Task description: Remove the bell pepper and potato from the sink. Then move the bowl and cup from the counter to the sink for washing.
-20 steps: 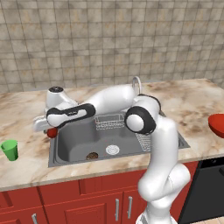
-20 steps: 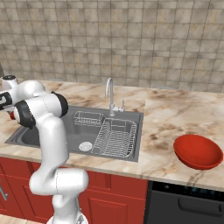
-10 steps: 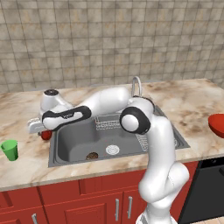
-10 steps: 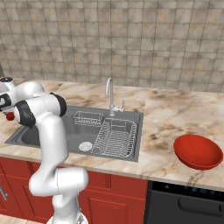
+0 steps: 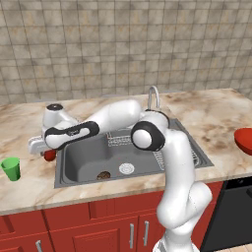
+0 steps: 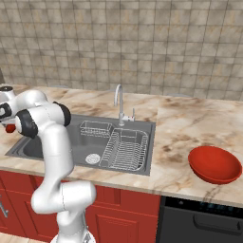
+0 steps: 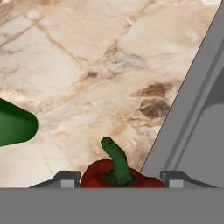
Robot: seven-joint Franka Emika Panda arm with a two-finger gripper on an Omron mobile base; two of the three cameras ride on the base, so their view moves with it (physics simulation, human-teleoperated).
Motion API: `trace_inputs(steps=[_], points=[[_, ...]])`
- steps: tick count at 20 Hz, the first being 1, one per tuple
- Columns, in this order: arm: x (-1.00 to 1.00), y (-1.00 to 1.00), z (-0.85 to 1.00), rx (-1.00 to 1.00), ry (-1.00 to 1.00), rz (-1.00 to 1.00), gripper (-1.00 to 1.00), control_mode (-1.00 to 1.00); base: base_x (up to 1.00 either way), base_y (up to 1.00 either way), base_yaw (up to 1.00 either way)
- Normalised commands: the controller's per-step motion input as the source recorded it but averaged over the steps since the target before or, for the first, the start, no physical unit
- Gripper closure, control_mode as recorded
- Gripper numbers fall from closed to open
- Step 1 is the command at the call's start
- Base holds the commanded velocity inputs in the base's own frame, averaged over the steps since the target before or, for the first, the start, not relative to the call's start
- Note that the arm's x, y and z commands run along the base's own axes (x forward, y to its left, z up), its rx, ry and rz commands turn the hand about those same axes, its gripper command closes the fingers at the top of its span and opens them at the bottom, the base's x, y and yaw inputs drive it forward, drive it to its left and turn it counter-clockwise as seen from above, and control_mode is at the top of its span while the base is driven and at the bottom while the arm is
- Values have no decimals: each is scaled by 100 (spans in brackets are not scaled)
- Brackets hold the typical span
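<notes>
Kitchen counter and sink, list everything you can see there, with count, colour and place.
bell pepper: one, red with green stem, between the tool's fingers over the counter left of the sink
potato: one, brown, on the sink floor near the drain
cup: one, green, counter left of the sink
bowl: one, red, counter right of the sink
sink: one, grey steel, with wire racks and chrome faucet
tool: one, white, closed on the bell pepper
</notes>
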Motion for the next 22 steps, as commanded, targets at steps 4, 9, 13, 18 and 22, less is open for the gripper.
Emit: trace_inputs(steps=[4,9,13,18,22], points=[[4,11,-13,0,3,0,100,-100,0,0,0],[4,5,-17,0,6,0,100,-100,0,0,0],[4,7,-16,0,5,0,100,-100,0,0,0],[7,8,-12,0,3,0,100,-100,0,0,0],[6,11,-12,0,1,0,100,-100,0,0,0]])
